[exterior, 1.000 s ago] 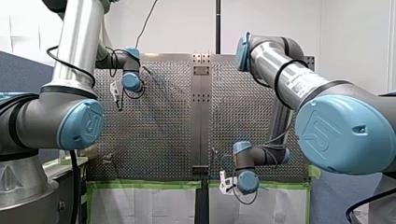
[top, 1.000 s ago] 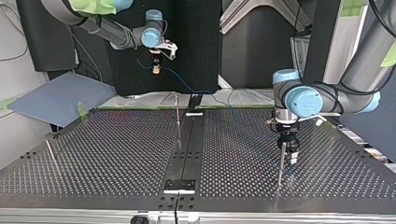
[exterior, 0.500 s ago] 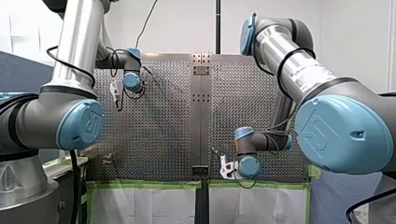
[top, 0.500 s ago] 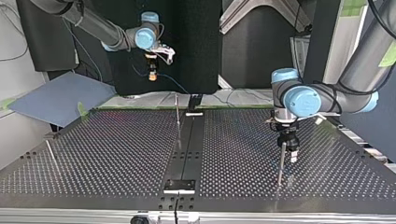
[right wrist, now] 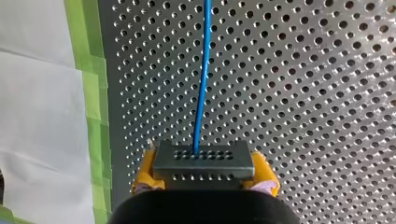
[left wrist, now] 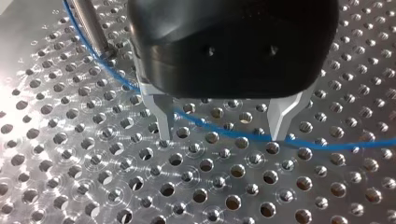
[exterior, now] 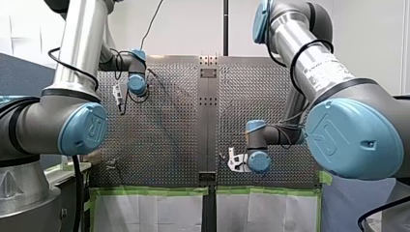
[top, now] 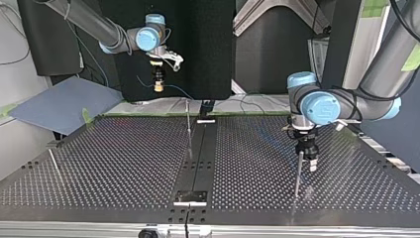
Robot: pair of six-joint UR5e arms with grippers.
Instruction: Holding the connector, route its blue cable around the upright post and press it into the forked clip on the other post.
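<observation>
DUAL-ARM CABLE RUN: The right gripper [top: 158, 82] hangs high over the far edge of the table [top: 124, 163] in the top view. Its yellow pads [right wrist: 144, 171] are clamped on the grey connector [right wrist: 204, 158], and the blue cable [right wrist: 201, 93] runs straight ahead from it over the perforated plate. Across the table, the left gripper [left wrist: 222, 136] stands low with its metal fingers [left wrist: 163, 121] apart. The cable crosses the holes just beneath them, and an upright post [left wrist: 91, 25] rises just beside. A second thin post [top: 188, 126] stands near the table's middle. No forked clip can be made out on either.

The routing looks barely begun. To do it well, the right arm would likely need to bring the connector down toward post height and swing it wide of the post. The cable should be held lightly taut so it wraps low and does not ride over the tip. The left fingers look placed to fence the cable near the post. Pressing too hard there could pin it and rob the right arm of slack.
</observation>
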